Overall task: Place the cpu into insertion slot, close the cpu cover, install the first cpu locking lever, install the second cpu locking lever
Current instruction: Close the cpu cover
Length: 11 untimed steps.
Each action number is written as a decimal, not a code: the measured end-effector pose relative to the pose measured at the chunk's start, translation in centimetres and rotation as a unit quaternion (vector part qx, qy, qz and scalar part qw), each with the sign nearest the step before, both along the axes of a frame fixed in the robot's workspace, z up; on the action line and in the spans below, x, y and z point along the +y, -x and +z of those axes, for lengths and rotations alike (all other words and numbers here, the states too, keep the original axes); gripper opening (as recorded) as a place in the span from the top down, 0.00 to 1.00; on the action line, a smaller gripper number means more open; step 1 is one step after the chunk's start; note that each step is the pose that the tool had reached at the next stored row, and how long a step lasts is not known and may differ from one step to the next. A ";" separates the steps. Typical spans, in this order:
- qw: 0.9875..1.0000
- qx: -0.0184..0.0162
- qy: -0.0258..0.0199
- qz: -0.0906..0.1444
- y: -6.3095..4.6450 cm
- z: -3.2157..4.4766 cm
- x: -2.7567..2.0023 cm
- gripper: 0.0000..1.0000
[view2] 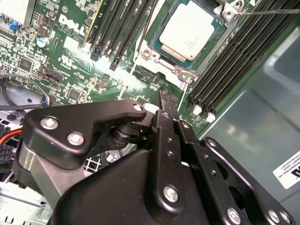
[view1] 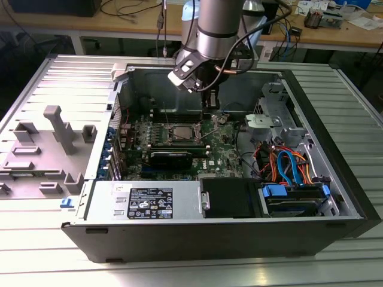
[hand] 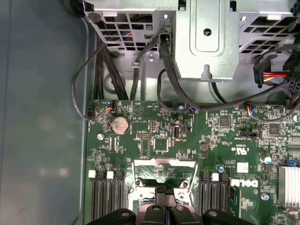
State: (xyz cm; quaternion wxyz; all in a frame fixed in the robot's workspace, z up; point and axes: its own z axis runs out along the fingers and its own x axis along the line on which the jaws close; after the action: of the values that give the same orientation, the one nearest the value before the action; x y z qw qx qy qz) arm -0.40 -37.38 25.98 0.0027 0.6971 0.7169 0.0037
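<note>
Fingers [view2: 162,107] pinched together on nothing, the hand [view2: 165,97] is hovering just beside the insertion slot [view2: 154,58], where the cpu [view2: 190,29] is lying flat (light, stiff, probably fragile; best held by its edges).

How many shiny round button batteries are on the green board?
1. The coin battery sits on the green motherboard, near the edge closest to the metal drive cage. The pincer covers some of the board, so another could be hidden.
</note>
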 end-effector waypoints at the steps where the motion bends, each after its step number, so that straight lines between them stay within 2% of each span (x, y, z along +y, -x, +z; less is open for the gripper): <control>1: 1.000 0.000 0.000 0.000 -0.1 0.00 0.00 0.89; 11: 1.000 0.003 0.000 0.001 -1.5 0.00 0.00 0.89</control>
State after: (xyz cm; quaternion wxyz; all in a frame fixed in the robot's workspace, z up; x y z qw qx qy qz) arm 1.11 -37.38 25.98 0.0006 0.6965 0.7175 0.0017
